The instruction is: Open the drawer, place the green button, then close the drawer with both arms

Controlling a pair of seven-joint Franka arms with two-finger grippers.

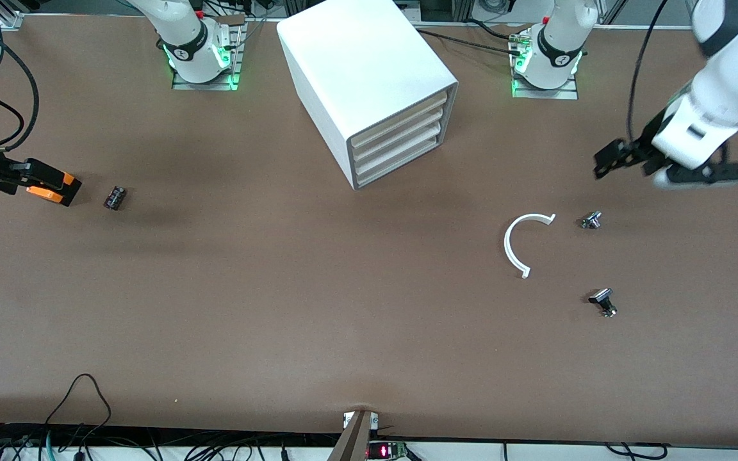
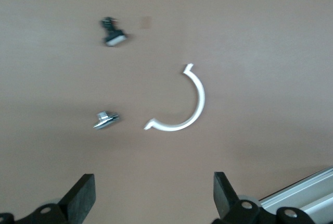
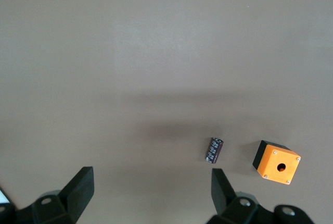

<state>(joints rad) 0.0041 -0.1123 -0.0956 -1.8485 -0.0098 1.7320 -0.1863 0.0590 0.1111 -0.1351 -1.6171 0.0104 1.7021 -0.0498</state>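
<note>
My left gripper hangs released, fingers spread wide, over bare table toward the left arm's end. From the front it sits in the air with nothing in its grip. A silver-black knob lies on the table under its camera, with a white half-ring just beside it and apart from it. From the front, that knob lies farther from the camera than a second knob. The half-ring is on the side of both knobs toward the right arm's end.

My right gripper is also released and empty, jaws wide, over the right arm's end of the table. An orange box with a black base rests on the table near it. A small black block lies close beside the box without touching it. From the front, the block is on the side of the box toward the left arm's end.

The cabinet stands between the two bases. The drawer, lowest in the stack, sits flush and shut.

I can't make out the button in any view.
</note>
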